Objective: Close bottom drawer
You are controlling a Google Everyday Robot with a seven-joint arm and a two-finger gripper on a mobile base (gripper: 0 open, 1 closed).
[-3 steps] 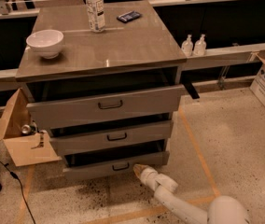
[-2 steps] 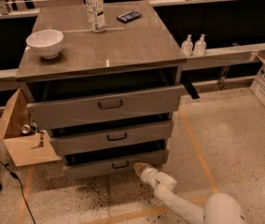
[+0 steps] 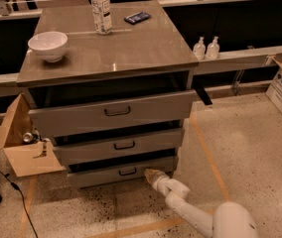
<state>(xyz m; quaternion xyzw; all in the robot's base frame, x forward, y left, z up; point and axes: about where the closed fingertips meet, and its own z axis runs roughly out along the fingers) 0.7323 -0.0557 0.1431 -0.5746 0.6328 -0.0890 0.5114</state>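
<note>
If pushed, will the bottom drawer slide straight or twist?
The bottom drawer looks rigid and only slightly out, so it probably slides in easily. The gripper sits at its front, right of the handle, so it may skew a little.

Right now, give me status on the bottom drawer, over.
Pincer low at bottom drawer front, right of its handle. Drawer partly out, not yet shut. Cardboard box on floor left of cabinet, off the drawer's path.
</note>
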